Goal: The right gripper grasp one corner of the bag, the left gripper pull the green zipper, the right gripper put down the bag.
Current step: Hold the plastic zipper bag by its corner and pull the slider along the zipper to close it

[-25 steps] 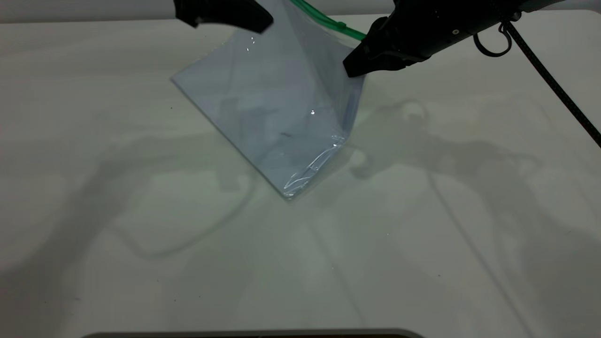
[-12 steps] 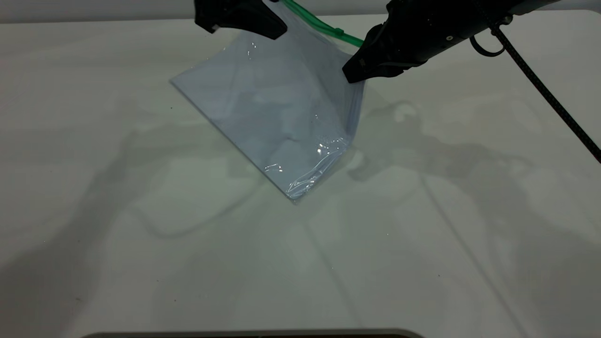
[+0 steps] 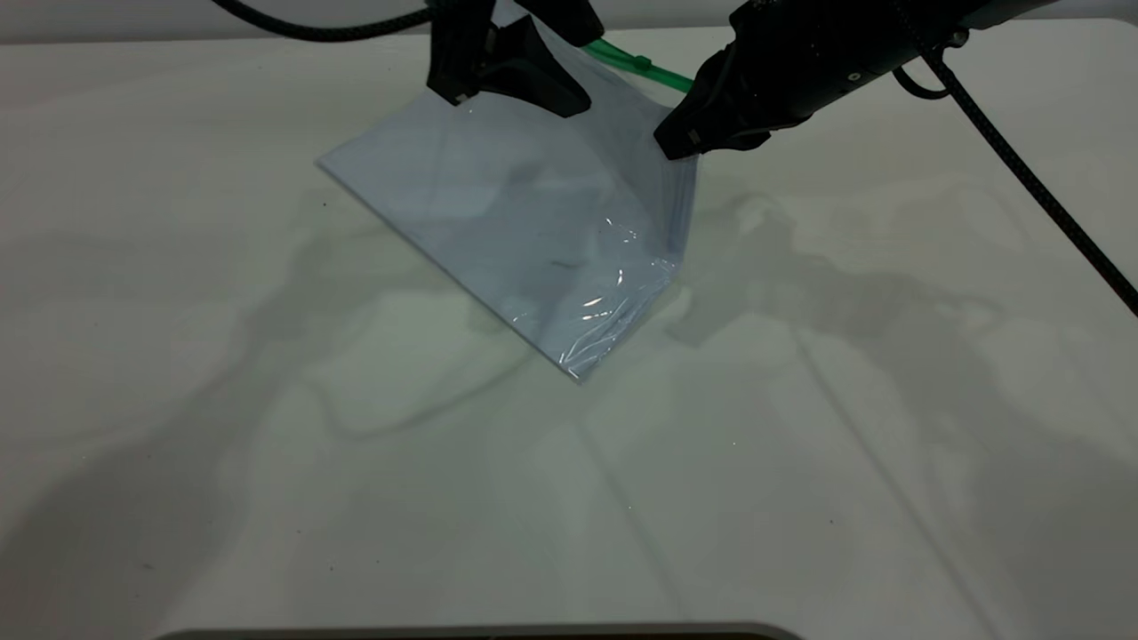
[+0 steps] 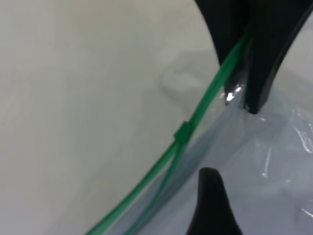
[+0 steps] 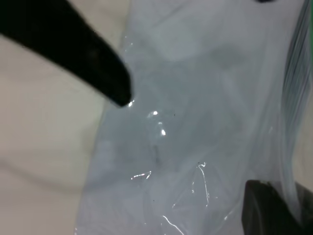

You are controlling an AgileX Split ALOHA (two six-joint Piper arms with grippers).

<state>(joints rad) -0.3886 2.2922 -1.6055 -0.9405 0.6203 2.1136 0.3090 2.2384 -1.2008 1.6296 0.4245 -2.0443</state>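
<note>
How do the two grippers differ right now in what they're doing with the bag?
The right gripper is clamped on the bag's raised corner beside the green zipper; the left gripper sits over the bag's far edge, gripping nothing visible. The right trails a braided cable, the left another. Both are black.

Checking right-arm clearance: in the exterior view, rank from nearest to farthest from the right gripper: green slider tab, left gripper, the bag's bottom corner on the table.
From the right gripper, shut on the bag's upper corner:
1. Green slider tab, just up and left, on the green zipper.
2. Left gripper, farther left along the top edge.
3. Bottom corner, well below, on the table.
</note>
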